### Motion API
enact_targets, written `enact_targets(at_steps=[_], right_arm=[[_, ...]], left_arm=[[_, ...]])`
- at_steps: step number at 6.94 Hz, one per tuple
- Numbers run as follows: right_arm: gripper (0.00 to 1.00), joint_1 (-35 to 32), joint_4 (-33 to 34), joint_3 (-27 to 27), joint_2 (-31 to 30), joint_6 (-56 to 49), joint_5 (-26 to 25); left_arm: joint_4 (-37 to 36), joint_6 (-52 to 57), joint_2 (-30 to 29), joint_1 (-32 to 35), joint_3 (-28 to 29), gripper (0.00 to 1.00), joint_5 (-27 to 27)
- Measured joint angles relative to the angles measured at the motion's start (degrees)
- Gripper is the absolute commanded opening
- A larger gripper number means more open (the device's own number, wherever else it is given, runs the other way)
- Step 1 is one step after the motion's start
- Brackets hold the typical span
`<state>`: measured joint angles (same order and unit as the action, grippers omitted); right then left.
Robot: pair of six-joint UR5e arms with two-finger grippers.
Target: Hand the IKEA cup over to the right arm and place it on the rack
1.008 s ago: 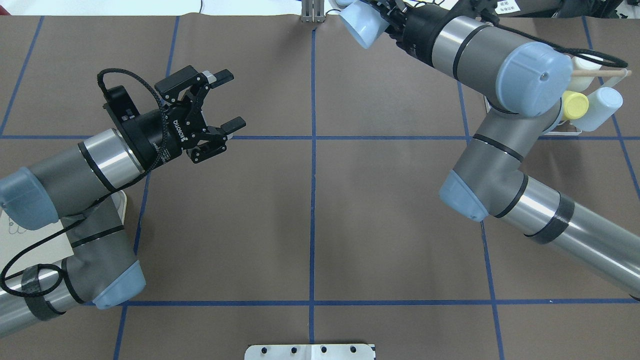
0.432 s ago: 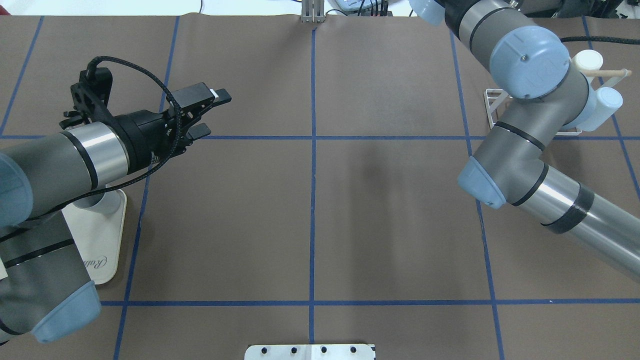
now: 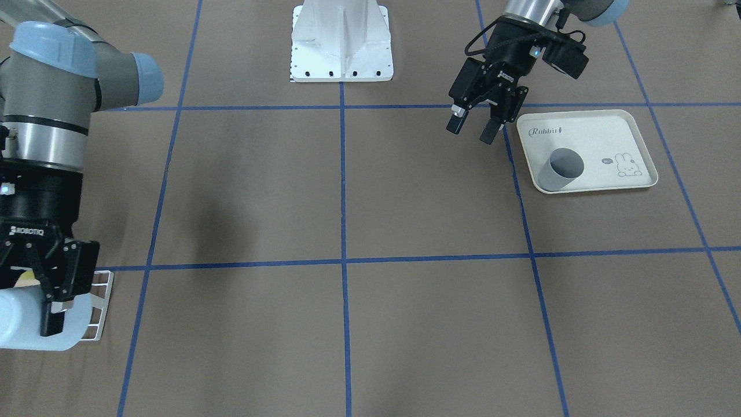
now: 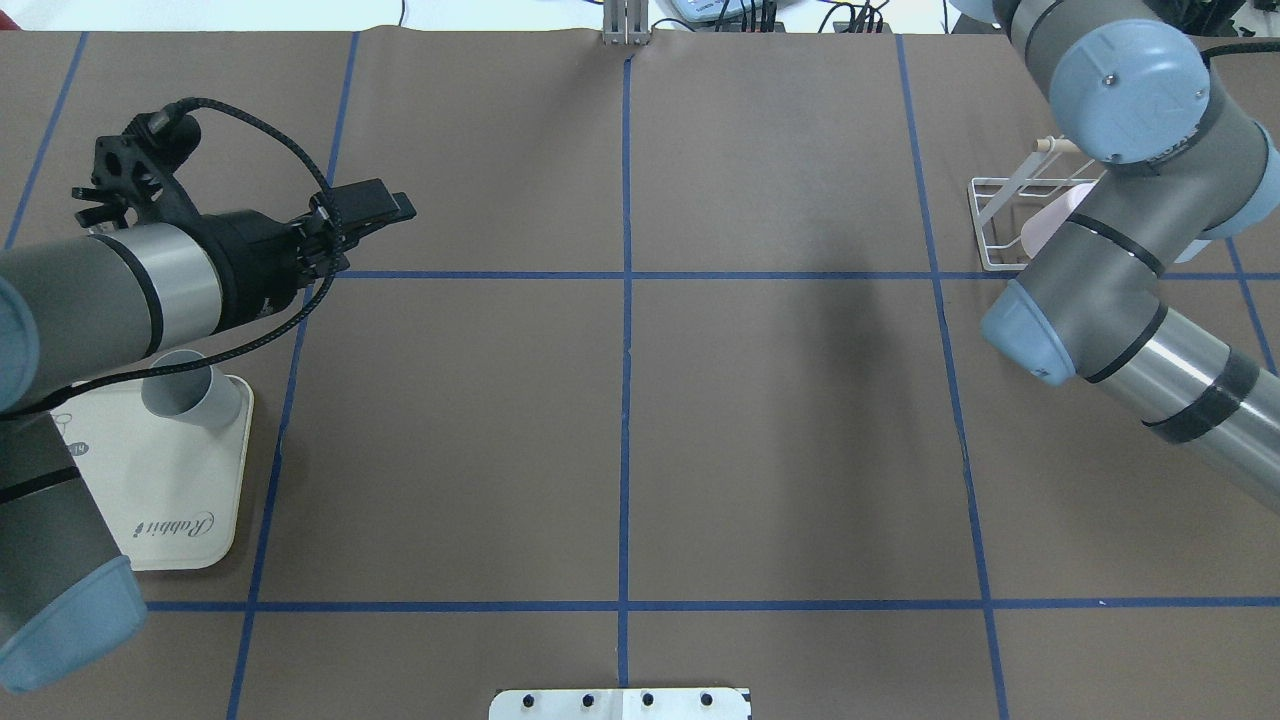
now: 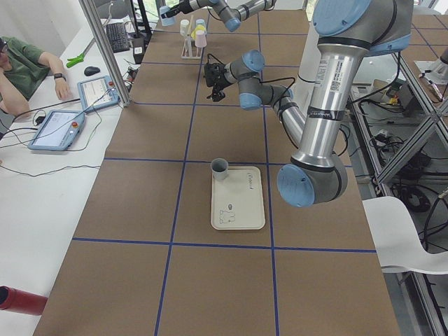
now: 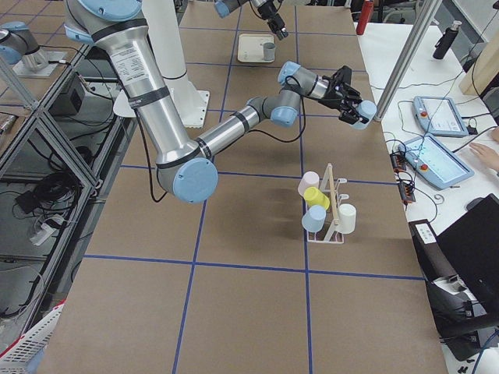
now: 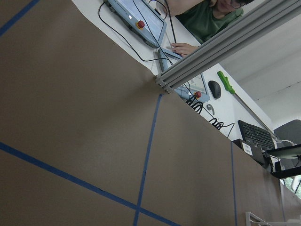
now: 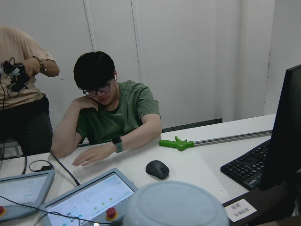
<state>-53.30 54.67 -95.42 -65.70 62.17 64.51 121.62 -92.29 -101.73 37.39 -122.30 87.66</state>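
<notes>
The right gripper (image 3: 29, 313), clamped on the pale blue cup (image 3: 17, 336), hung high with the rack (image 3: 99, 304) below, slightly toward the robot.

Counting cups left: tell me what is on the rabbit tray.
One grey cup stands upright near a corner of the tray, mouth up; nothing else on it but its print. Overhead, the left arm covers part of the tray; the front view shows it all.
</notes>
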Motion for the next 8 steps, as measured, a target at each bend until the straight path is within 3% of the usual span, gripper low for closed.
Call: enact_targets(at_steps=[2,3,5,8], right_arm=[[0.0,-2.2,-0.6,1.7,-2.9,-4.5,1.2],[0.0,-2.9,-4.0,4.8,-3.4,-4.9,2.3],[0.0,-5.4,-16.2,13.6,-3.7,-9.3,6.1],[0.0,-6.8,-19.5,15.5,-6.2,-12.5,8.5]], left_arm=[[-5.1,7.6,2.9,7.3,-2.0,1.0,8.6],[-5.9,9.4,3.4,9.4,-2.3,1.0,11.0],[-6.3,10.3,3.9,10.5,-2.7,1.0,12.2],[-6.4,10.4,3.9,10.7,-3.0,1.0,12.4]])
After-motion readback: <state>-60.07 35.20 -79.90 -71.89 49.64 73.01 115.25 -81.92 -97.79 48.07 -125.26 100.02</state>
